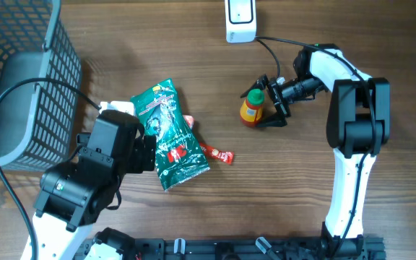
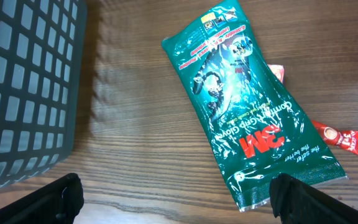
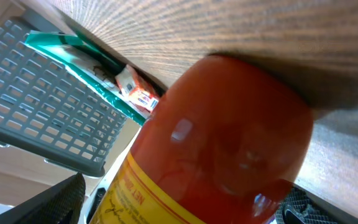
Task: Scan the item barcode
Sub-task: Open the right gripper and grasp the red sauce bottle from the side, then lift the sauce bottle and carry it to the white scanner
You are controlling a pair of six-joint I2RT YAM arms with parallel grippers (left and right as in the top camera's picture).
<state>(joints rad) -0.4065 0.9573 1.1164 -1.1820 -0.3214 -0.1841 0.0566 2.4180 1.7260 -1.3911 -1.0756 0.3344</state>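
Right tool, spread, straddles the bottle. Centre on its body, close squarely, then present the label to the far scanner. Left tool is spread.

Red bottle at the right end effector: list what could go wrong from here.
1. The round, glossy bottle may slip or twist as the right end effector closes around it.
2. The black cable looping between the scanner and that arm could snag on the lift.
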